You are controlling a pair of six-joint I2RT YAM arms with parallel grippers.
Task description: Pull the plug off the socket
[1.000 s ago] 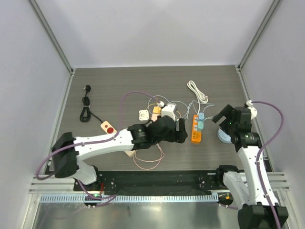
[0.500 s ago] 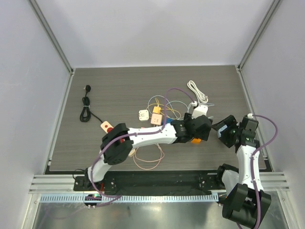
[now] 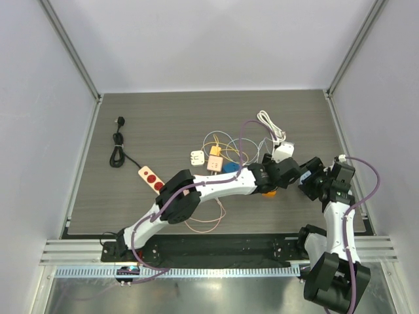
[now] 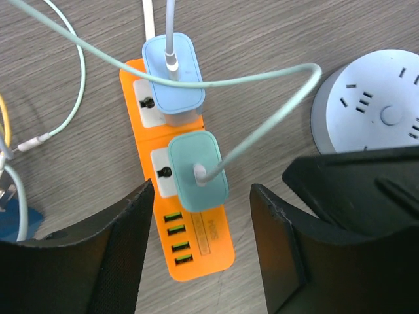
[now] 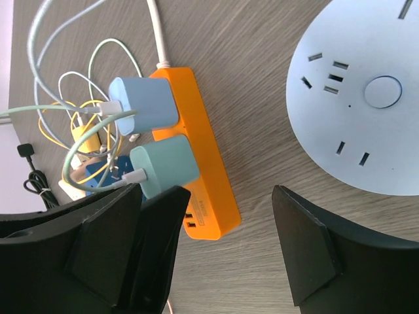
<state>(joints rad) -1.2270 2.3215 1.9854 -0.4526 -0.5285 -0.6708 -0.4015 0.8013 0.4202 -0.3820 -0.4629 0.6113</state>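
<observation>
An orange power strip [image 4: 203,252] lies on the table with a light blue plug [image 4: 173,72] and a teal plug [image 4: 196,171] pushed into it. My left gripper [image 4: 201,191] is open, just above the strip, with its fingers on either side of the teal plug and not touching it. My right gripper [image 5: 226,206] is open between the strip and the white round hub, close beside the left gripper. In the top view only the left [image 3: 278,171] gripper is over the strip [image 3: 268,191].
A white round socket hub [image 5: 357,98] sits right of the strip. Tangled yellow and white cables with small adapters [image 3: 214,160] lie to the left. A beige strip with red buttons [image 3: 148,175], a black cable [image 3: 118,147] and a white coiled cable [image 3: 270,124] lie further off.
My left arm has swung right from the table's middle to over the orange strip. My right arm has leaned in and down toward the same strip.
</observation>
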